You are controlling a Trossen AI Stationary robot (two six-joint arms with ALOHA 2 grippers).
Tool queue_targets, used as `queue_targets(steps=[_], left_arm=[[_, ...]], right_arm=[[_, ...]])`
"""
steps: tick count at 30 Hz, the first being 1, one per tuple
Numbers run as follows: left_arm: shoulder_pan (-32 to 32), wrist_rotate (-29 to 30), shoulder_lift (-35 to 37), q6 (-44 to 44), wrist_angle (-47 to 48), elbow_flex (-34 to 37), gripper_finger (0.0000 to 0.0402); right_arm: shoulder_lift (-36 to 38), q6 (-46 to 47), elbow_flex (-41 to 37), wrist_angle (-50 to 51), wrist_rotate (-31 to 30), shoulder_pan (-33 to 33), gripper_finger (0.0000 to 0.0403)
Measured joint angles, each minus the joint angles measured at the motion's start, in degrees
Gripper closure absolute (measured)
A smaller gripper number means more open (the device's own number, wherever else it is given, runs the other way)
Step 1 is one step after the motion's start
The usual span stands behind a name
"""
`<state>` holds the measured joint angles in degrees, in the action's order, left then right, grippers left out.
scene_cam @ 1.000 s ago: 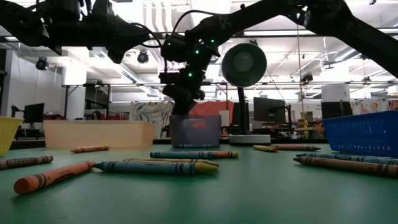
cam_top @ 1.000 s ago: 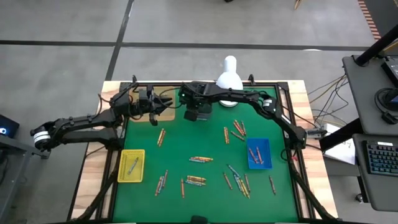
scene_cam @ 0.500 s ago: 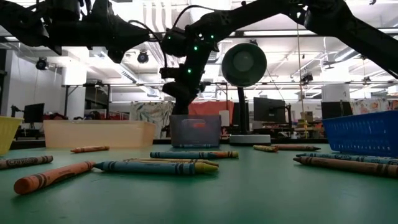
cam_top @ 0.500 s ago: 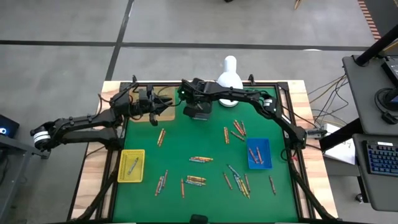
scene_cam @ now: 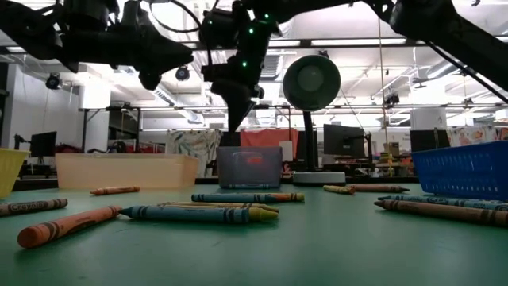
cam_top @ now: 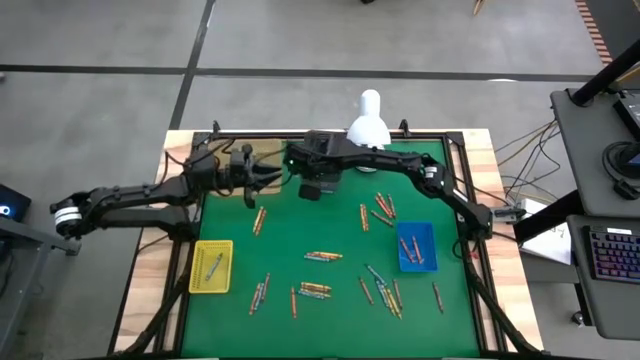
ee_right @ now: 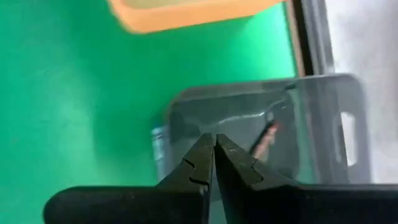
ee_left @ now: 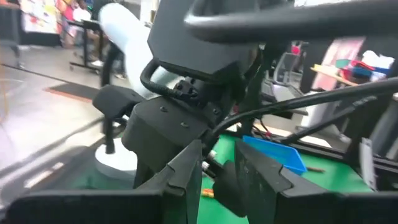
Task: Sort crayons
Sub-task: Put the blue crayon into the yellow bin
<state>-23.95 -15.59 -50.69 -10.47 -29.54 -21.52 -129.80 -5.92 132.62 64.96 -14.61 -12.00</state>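
Many crayons (cam_top: 322,257) lie loose on the green mat, and some show close up in the low view (scene_cam: 198,212). My right gripper (ee_right: 215,144) is shut and empty. It points down above a clear grey tray (ee_right: 311,124) at the mat's far edge, and this tray also shows in the low view (scene_cam: 249,167). One reddish crayon (ee_right: 267,138) lies in it. My left gripper (cam_top: 250,180) hovers over the far left of the mat by an orange tray (cam_top: 264,163), pointing at the right arm.
A yellow tray (cam_top: 212,266) with a crayon stands near left, and a blue tray (cam_top: 415,246) with crayons stands at the right. A white lamp (cam_top: 368,125) stands just inside the far edge. The right arm's wrist (ee_left: 186,118) fills the space just in front of my left gripper.
My right gripper has risen from just above the clear grey tray, staying shut. My left arm has edged a little toward the table's right, closer to the right arm.
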Motion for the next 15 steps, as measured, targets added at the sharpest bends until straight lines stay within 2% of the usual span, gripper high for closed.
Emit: queue_targets(steps=[15], left_arm=[[8.3,0.0,-6.2,-1.9,0.2,0.0,0.0325]], right_arm=[[0.2,8.0,-3.9,13.8,-0.4,9.3,0.0394]])
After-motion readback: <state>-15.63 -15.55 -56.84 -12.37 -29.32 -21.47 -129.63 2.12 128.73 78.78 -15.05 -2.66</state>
